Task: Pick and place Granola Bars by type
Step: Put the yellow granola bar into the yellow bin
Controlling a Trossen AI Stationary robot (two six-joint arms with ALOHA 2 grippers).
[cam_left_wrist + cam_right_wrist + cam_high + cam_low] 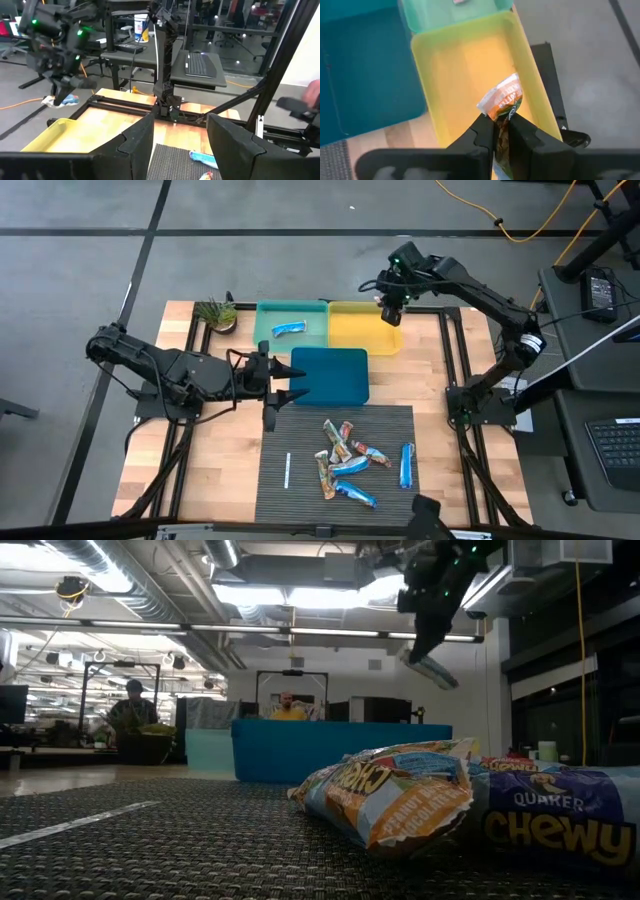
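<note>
From above, the right gripper hangs over the yellow tray, pinched on a bar, placed there, I judge, so the bar can fall into the bin for its type. Beside that tray is the green tray with one blue bar in it, and nearer the mat a teal tray with nothing in it. The left gripper waits at the teal tray's edge, fingers apart, holding nothing. Well away from the right gripper, on the dark mat, lies the pile: about six bars overlapping, hard to count exactly, plus one blue bar apart. A white stick lies alone.

The low view shows the right gripper up high, with the bar dangling below it. Two bars lie close to the lens.

In the left wrist view, the left arm's own fingers stand apart; far off the right gripper carries its bar above the yellow tray.

In the right wrist view, the right gripper is clamped on an orange-printed bar, with the bare yellow tray directly beneath.
</note>
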